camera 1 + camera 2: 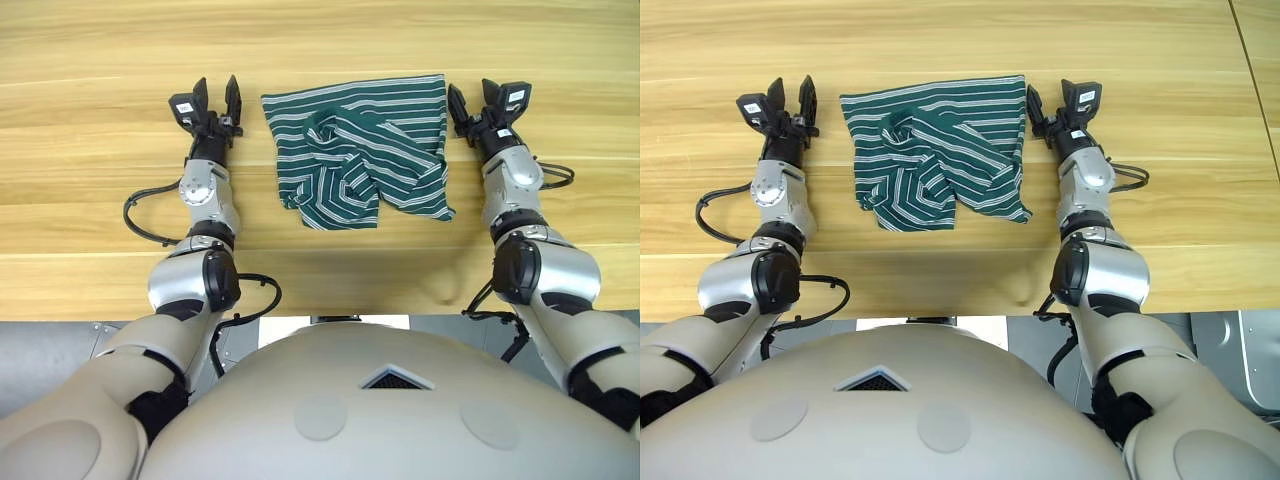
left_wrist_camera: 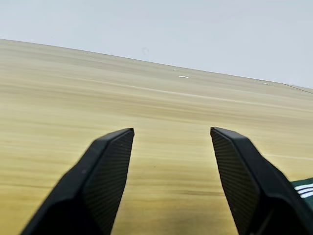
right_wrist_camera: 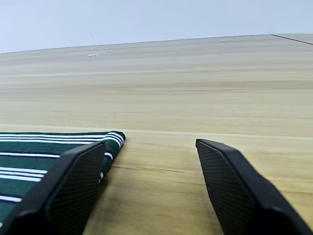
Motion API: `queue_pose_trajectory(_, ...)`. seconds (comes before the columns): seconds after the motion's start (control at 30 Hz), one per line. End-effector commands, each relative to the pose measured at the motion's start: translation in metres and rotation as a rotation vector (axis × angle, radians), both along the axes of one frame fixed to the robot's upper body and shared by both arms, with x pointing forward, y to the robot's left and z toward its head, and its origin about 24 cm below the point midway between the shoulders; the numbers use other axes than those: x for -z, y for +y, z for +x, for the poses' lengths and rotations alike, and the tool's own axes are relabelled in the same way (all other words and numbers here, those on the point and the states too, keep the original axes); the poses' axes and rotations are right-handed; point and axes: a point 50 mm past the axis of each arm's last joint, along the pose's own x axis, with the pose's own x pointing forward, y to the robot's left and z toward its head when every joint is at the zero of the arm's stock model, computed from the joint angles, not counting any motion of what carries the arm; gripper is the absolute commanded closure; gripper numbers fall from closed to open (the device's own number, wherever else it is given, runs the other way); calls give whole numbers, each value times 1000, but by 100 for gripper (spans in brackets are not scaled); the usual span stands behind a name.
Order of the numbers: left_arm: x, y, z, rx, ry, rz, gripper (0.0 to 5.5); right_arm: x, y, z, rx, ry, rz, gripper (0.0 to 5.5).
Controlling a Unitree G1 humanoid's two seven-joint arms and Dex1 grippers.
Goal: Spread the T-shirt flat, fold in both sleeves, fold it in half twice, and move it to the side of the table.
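The head views take in the whole T-shirt [image 1: 358, 150]: a crumpled green-and-white striped heap in the upper middle of the frame, on the wooden table [image 1: 100, 60]. Its far edge runs straight, and its middle is bunched and twisted. The wrist views look low along the tabletop. The right one catches a flat striped corner of the cloth close up, the left one a sliver of stripes beside one finger.

The left gripper [image 1: 217, 85] sits in the upper left, just beside the shirt's far left corner. The right gripper [image 1: 470, 92] sits in the upper right, just beside the far right corner. Both have their fingers partly open and hold nothing.

In the right wrist view one finger overlaps the cloth corner; whether it touches is unclear. Sleeves and neckline are lost in the folds.
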Motion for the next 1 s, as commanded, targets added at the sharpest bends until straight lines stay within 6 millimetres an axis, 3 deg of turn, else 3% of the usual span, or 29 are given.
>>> queue_pose_trajectory(0.03, -1, -1, 1, 6, 4, 9, 274, 2, 3, 1, -2, 17, 30, 209)
queue_pose_trajectory(0.37, 0, -5, 2, 23, 5, 1, 274, 2, 3, 1, -13, 18, 42, 209)
queue_pose_trajectory(0.5, -2, -5, -3, 89, -49, -61, 274, -4, 0, -2, -88, -42, 132, 209)
queue_pose_trajectory(0.57, -9, -8, -20, 271, -125, -95, 274, -15, -17, -19, -280, -137, 94, 209)
queue_pose_trajectory(0.63, -28, -12, -61, 481, -134, -153, 274, -30, -32, -52, -508, -162, 77, 209)
queue_pose_trajectory(0.77, -64, -41, -124, 627, 20, -180, 274, -62, -29, -118, -715, 13, 118, 209)
queue_pose_trajectory(0.83, -72, -59, -136, 654, 44, -177, 274, -64, -22, -129, -741, 100, 152, 209)
queue_pose_trajectory(1.0, -67, -91, -139, 680, 161, -137, 274, -59, -9, -123, -697, 246, 248, 209)
